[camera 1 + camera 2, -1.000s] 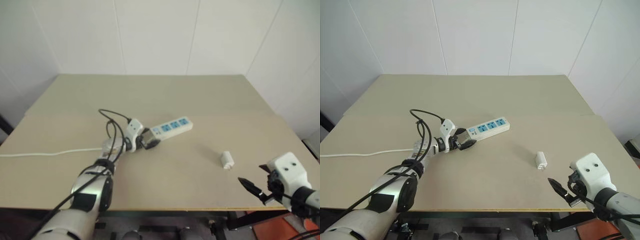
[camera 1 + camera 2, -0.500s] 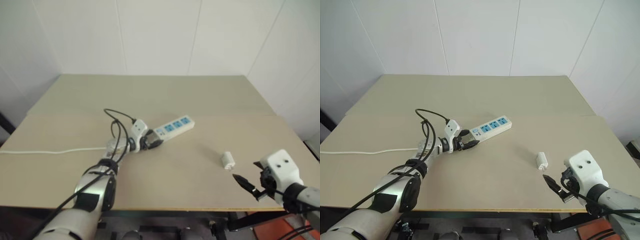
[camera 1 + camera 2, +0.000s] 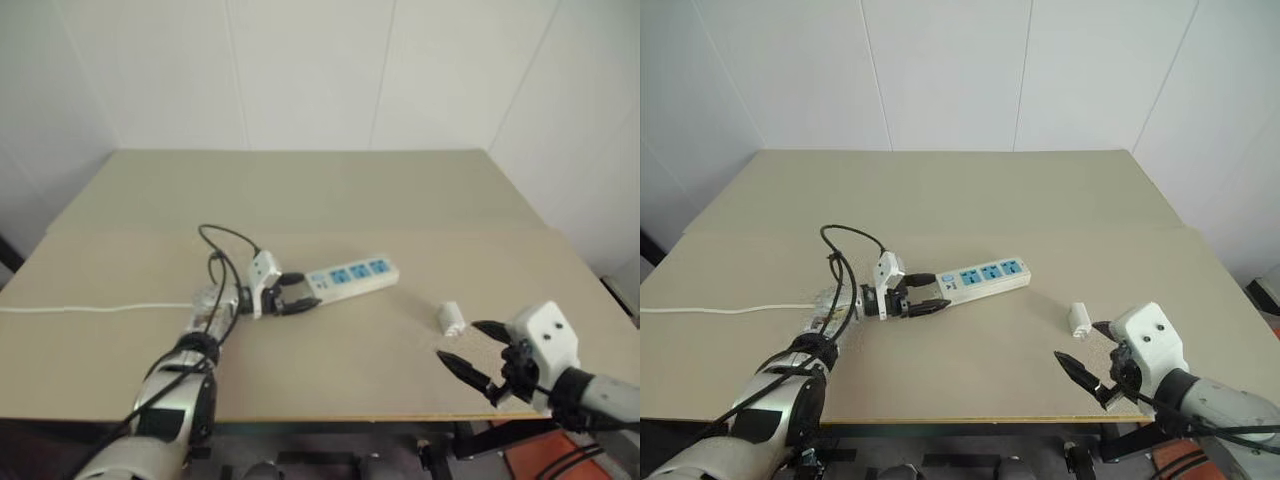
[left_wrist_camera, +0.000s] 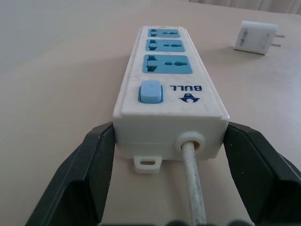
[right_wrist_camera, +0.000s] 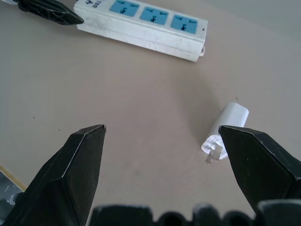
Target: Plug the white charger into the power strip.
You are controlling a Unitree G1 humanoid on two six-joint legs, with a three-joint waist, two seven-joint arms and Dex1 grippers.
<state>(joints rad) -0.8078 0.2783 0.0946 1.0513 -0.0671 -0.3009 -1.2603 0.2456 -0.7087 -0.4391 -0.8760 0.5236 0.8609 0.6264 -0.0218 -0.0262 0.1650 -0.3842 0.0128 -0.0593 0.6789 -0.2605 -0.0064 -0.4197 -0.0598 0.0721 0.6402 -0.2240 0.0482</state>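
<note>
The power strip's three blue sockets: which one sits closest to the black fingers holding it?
The socket right beside the blue switch on the power strip. The left gripper clamps that cord end; the other two sockets lie farther along, toward the white charger.

Between your right gripper (image 3: 1088,357) and the white charger (image 3: 1077,319) just ahead of it lies bare table (image 3: 980,190); you have nothing in the way there, and its 2 fingers stand wide apart. The charger lies on its side, its prongs toward that gripper. From the charger toward the power strip (image 3: 985,277) the surface is bare too. Your left gripper (image 3: 924,296) is clamped on the strip's switch end, 1 finger against each side, so that end is blocked. The strip's 3 blue sockets face up, uncovered. Its white cord (image 3: 720,309) trails behind your left hand across the tabletop.
</note>
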